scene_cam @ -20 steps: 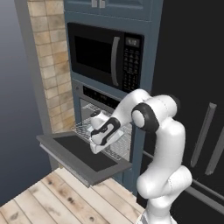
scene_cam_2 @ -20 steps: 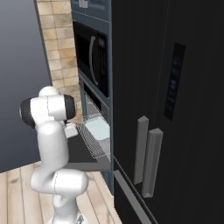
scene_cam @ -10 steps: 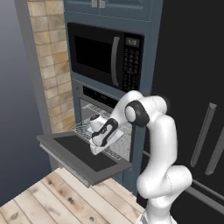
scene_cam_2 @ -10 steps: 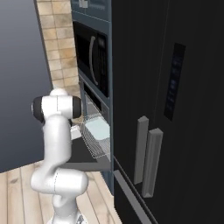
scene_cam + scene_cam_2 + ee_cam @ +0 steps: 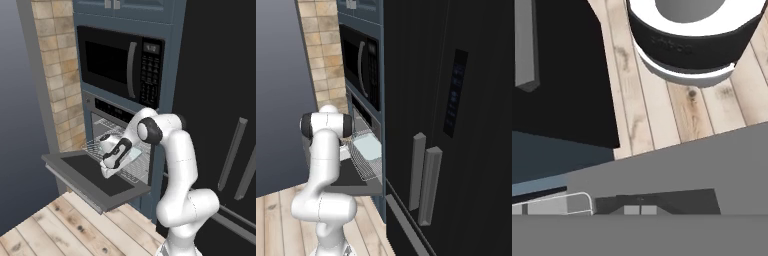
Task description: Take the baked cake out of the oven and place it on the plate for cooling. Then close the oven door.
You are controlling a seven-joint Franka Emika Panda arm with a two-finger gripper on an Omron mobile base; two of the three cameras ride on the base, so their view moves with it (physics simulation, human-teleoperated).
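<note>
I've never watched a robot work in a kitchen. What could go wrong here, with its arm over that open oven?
1. The hand hangs just above the lowered oven door; dropping further, it might knock the door.
2. The wire rack with its pale tray is pulled out beside the arm; a swing could jolt it.

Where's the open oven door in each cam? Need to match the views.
Left base view: oven door dropped flat at lower centre-left, under the gripper.
Right base view: lower centre-left, seen from above as a dark slab, partly behind the arm.
Hand view: the grey panel across the lower half, its dark window at the bottom.
Shared landmark: the wire rack pulled out over the door.
</note>
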